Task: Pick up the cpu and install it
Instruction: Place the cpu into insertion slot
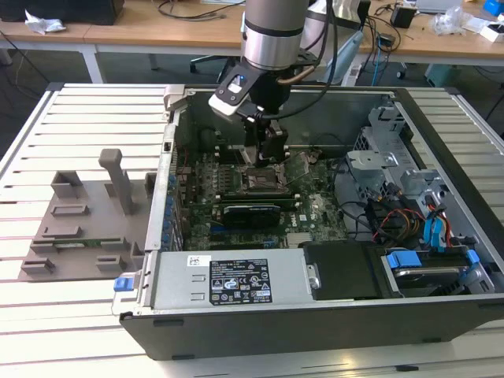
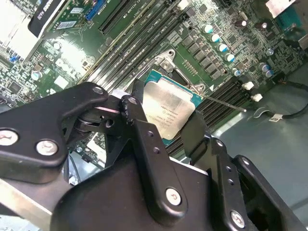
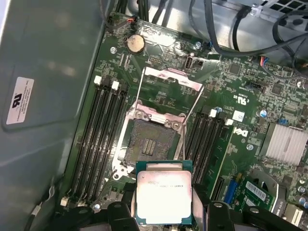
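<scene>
Tool: the gripper (image 1: 264,153) (image 2: 168,126) (image 3: 163,204) is a black claw on the end of one big arm (image 1: 272,31). It reaches down into an open computer case (image 1: 315,323).
How far open: the two fingers (image 2: 144,144) are pulled in just as wide as the chip, one on each side edge, and pinch it.
What it holds: the cpu (image 2: 168,108) (image 3: 163,195), a flat square chip with a shiny silver top and a thin green rim.
Where the cpu is: between the fingers, up in the air just over the open socket (image 1: 260,185) (image 3: 150,142). It is not down in the socket yet.
Socket: its little pins show, and its metal lid (image 3: 171,79) is flipped up.
Board: a green motherboard (image 1: 315,213) (image 3: 240,91) lies flat in the case.
Table: white with long slats (image 1: 79,118). The case lies on it.
Tray: a gray holder (image 1: 79,220) sits at 9 o'clock from the case in the exterior view.
Room: wooden desks (image 1: 157,35) at 12 o'clock, with cables on them.
Box: a gray box with a sticker (image 1: 236,279) at 6 o'clock from the socket.
How many: one arm, one cpu, one socket, two thin wire levers (image 3: 139,91), one round battery (image 3: 135,43), one silver cooler block (image 3: 286,144).
</scene>
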Motion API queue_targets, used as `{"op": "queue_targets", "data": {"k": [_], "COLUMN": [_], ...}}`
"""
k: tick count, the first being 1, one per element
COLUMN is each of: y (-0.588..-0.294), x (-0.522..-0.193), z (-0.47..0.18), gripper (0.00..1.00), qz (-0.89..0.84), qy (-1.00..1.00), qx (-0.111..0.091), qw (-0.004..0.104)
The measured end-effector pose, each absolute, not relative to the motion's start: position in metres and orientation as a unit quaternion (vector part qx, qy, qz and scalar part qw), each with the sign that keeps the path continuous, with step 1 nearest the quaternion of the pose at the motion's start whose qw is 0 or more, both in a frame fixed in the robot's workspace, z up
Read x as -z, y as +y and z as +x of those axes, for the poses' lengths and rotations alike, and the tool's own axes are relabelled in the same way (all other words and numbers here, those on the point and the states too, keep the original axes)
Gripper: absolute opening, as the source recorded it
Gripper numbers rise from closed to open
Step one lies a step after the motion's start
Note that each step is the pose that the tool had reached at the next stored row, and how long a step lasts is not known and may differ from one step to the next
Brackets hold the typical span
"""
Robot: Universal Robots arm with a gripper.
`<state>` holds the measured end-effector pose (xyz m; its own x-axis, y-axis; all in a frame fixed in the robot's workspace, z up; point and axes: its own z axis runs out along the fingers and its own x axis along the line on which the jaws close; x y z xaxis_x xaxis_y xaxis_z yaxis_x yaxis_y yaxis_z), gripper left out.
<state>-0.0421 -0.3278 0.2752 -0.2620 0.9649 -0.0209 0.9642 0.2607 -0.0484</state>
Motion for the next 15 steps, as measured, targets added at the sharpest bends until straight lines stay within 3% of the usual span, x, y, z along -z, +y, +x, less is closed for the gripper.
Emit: {"op": "queue_targets", "data": {"k": [15], "y": [-0.3278], "x": [-0.2741], "z": [-0.0421], "gripper": [0.55], "qz": [-0.688], "qy": [-0.725], "qx": [-0.025], "qw": [0.009]}}
